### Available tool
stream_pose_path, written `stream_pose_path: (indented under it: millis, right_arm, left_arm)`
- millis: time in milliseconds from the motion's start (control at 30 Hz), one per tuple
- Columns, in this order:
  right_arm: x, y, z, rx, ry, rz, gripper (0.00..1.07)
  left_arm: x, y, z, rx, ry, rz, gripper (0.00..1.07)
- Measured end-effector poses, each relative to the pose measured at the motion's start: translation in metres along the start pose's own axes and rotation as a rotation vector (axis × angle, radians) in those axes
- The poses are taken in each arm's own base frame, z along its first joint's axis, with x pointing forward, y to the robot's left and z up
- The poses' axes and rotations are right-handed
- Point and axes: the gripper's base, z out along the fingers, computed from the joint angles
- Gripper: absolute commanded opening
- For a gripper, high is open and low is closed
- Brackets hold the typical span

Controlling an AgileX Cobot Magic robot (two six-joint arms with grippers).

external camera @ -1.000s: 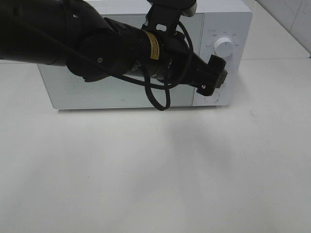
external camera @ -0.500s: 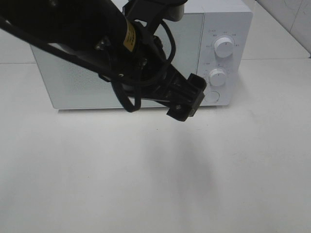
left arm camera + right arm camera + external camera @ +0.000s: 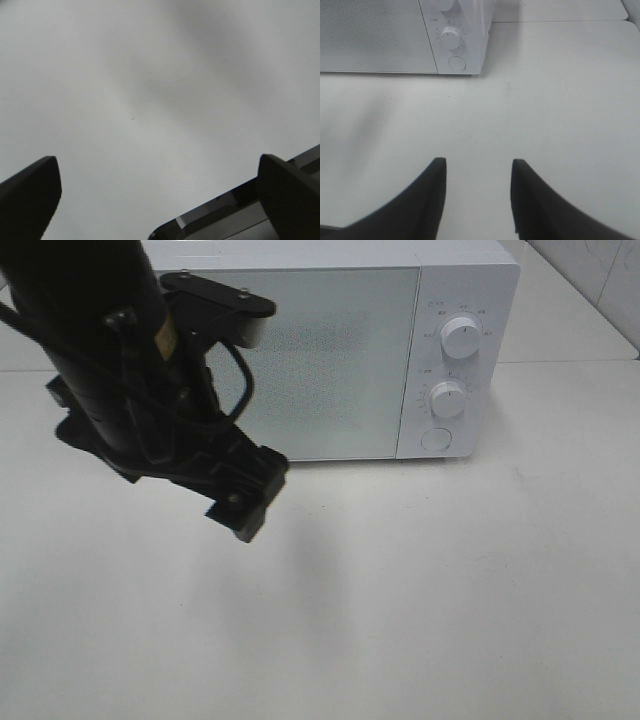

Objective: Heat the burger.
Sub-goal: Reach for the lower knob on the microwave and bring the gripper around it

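The burger is not in view in any frame. The white microwave (image 3: 330,350) stands at the back of the table with its door shut; it also shows in the right wrist view (image 3: 380,40). My left gripper (image 3: 245,505) hangs over the table in front of the microwave's left half, open and empty, its fingertips far apart in the left wrist view (image 3: 157,165). My right gripper (image 3: 477,162) is open and empty above the bare table, well in front of the microwave's control panel; it does not show in the exterior high view.
The microwave's panel has two white knobs (image 3: 461,337) (image 3: 447,398) and a round button (image 3: 435,439) below them. The white table (image 3: 450,590) stretches in front. The left arm's black body and cable cover the microwave's left part.
The left arm has swung from the microwave's control panel to the left and forward, away from the knobs. The microwave door stays shut.
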Motion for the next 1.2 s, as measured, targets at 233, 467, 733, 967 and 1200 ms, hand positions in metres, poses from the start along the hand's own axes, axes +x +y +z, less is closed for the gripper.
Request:
stream_pose_path:
  millis: [233, 467, 733, 967, 1200]
  right_arm:
    - [0.0, 0.0, 0.0, 0.0, 0.0, 0.0, 0.41]
    - [0.0, 0.0, 0.0, 0.0, 0.0, 0.0, 0.41]
    - [0.0, 0.0, 0.0, 0.0, 0.0, 0.0, 0.41]
    - [0.0, 0.0, 0.0, 0.0, 0.0, 0.0, 0.41]
    - [0.0, 0.0, 0.0, 0.0, 0.0, 0.0, 0.41]
  left_arm:
    - [0.001, 0.047, -0.013, 0.02, 0.021, -0.132, 1.03]
    - [0.014, 0.109, -0.041, 0.029, -0.039, -0.292, 1.03]
    - [0.051, 0.162, -0.062, -0.021, -0.042, -0.437, 1.03]
    - [0.106, 0.172, -0.067, -0.052, -0.023, -0.551, 1.03]
    - [0.156, 0.163, -0.072, -0.086, -0.086, -0.614, 1.03]
